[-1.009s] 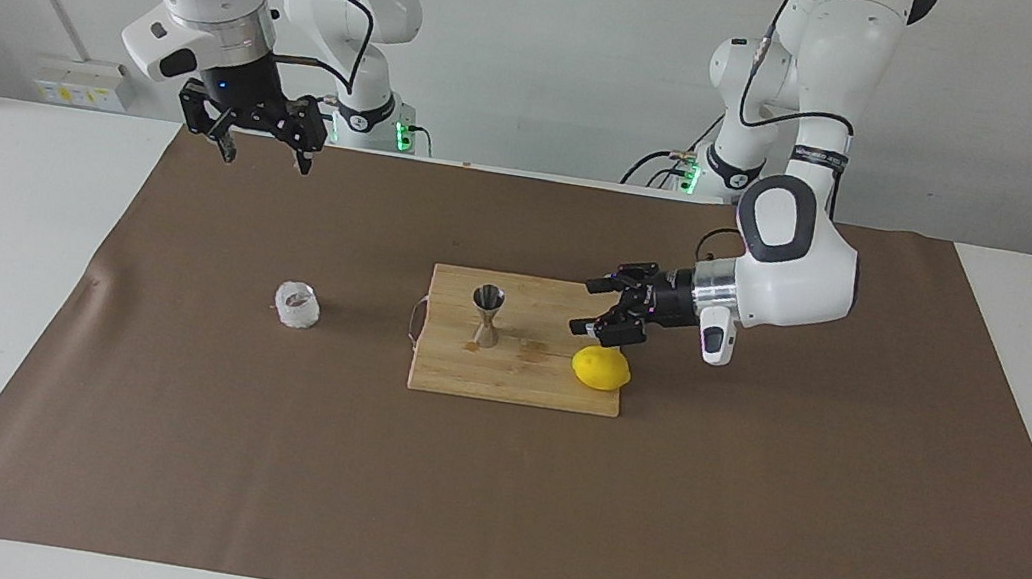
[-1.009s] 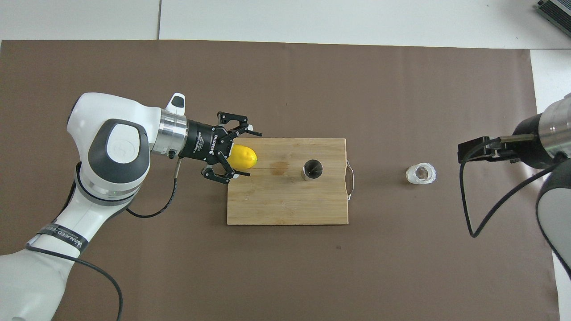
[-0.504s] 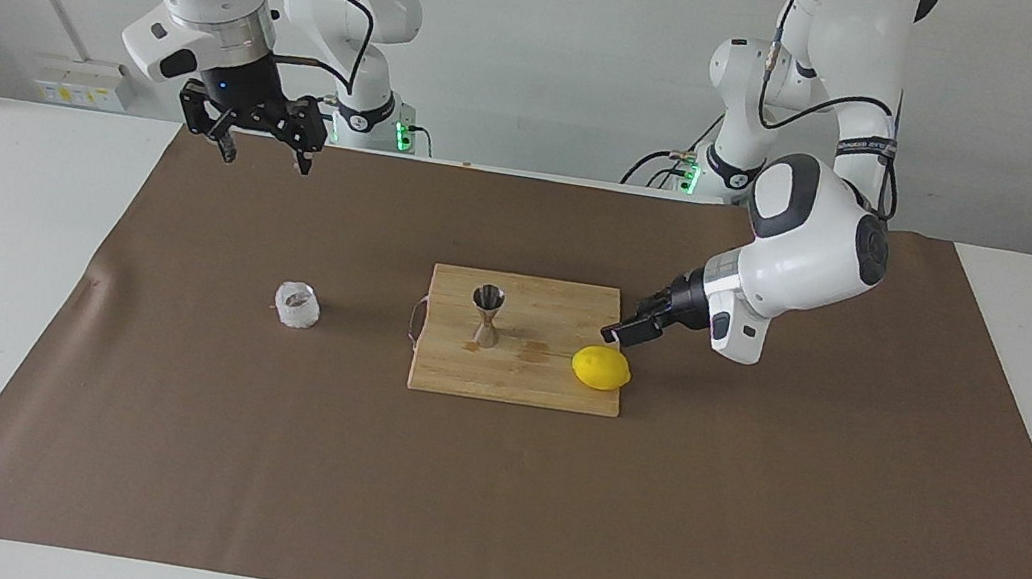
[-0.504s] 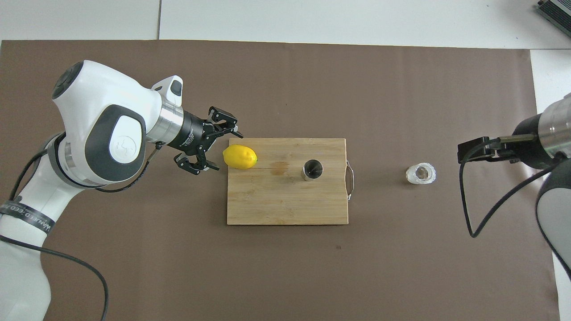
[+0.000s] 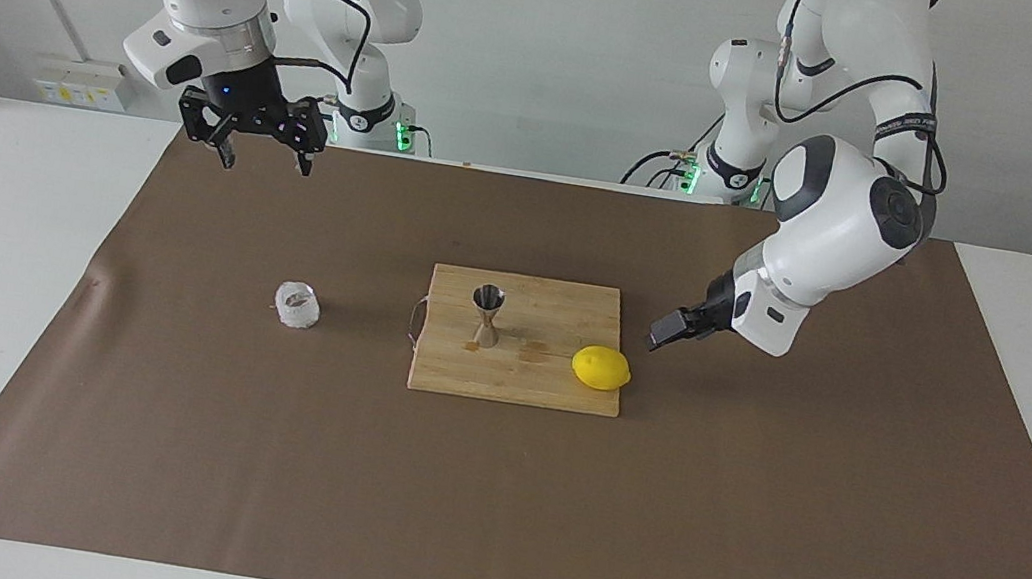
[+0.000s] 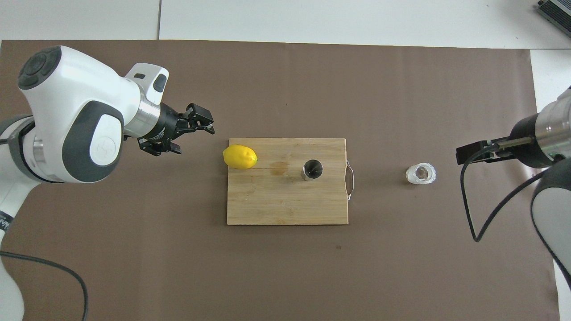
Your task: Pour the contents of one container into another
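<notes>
We note the brown mat (image 6: 285, 267) under the cutting board (image 6: 285, 200). Left gripper (image 6: 191, 136) at the board's 9 o'clock, jaws apart; right gripper (image 5: 262, 155) also open, empty. Lemon (image 6: 240, 157), jigger (image 6: 312, 170) on the board; glass cup (image 6: 420, 174) at its 3 o'clock overhead.

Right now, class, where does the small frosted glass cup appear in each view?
Facing view: the small frosted glass cup stands on the brown mat, toward the right arm's end.
Overhead view: the cup sits beside the board's metal handle end.
Shared landmark: the wooden cutting board.
</notes>
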